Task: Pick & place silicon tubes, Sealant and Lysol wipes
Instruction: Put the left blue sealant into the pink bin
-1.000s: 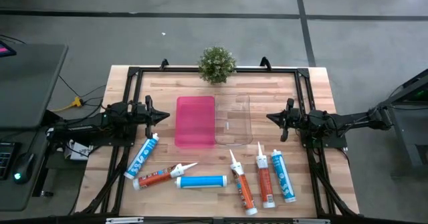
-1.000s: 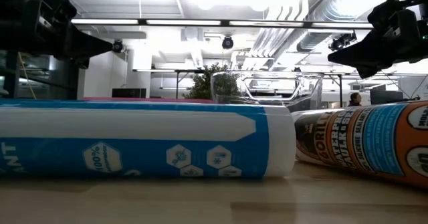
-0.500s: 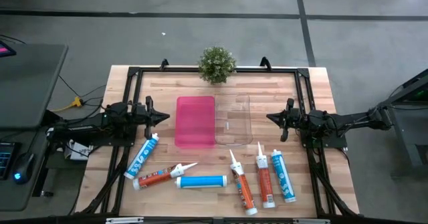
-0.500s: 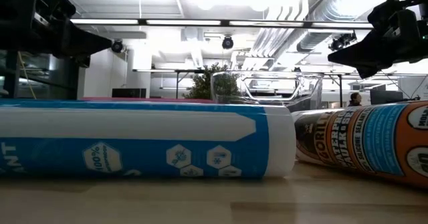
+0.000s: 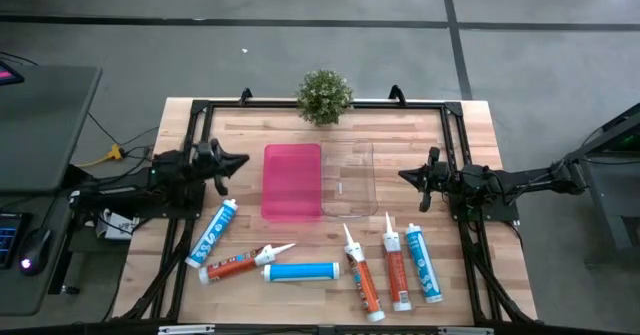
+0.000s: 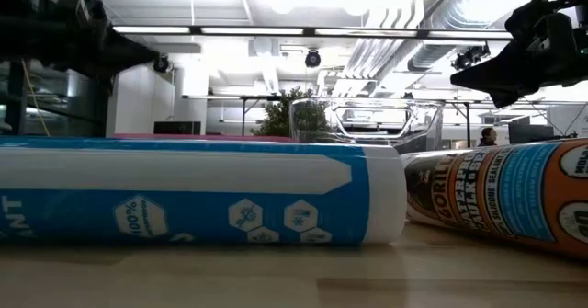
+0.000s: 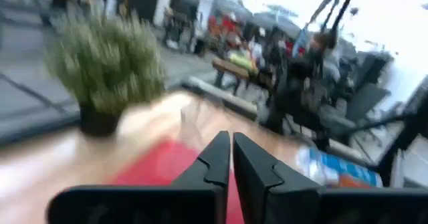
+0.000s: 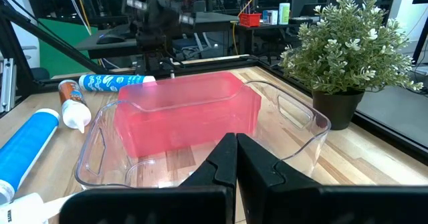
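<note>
Left of the pink bin (image 5: 292, 180), my left gripper (image 5: 243, 161) hangs pressed together, holding nothing (same for my right gripper (image 5: 403, 175), beside the clear bin (image 5: 349, 178)).

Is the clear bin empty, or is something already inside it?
Empty. The clear bin shows only bare wood through its bottom, and all the tubes lie outside on the table.

The light wooden surface (image 5: 480, 125) carries a potted plant (image 5: 324, 97) at its far edge, with a pink bin (image 5: 291, 180) and a clear bin (image 5: 348, 179) side by side, seemingly touching, at the middle. Six sealant tubes (image 5: 301, 271) lie scattered along the near side.
</note>
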Motion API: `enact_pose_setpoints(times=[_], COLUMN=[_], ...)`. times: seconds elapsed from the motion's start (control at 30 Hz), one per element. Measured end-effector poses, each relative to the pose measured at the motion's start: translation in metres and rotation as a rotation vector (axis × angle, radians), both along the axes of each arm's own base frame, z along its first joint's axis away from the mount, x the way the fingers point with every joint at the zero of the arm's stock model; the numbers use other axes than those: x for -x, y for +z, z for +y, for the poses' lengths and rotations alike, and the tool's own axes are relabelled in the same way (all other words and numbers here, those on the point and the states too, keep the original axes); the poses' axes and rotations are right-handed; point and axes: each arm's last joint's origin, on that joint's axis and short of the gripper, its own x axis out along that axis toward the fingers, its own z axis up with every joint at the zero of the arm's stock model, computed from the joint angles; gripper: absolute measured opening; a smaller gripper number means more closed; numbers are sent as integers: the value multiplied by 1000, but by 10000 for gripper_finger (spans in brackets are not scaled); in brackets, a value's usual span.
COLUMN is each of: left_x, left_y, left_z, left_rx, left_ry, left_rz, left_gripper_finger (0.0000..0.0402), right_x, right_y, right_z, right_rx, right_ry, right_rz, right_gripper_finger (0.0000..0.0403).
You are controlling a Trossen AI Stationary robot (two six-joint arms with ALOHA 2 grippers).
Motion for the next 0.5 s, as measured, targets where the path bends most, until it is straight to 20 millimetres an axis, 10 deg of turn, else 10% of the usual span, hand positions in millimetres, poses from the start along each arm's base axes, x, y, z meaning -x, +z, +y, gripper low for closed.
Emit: enact_pose_setpoints(times=[0.5], left_x=[39], left_y=[100], left_z=[-1], left_rx=[-2], left_ry=[146], left_rz=[205], left_gripper_finger=[232], right_x=[0], right_y=[0], right_z=[0], right_rx=[0], right_ry=[0], right_rz=[0], right_gripper_finger=[1])
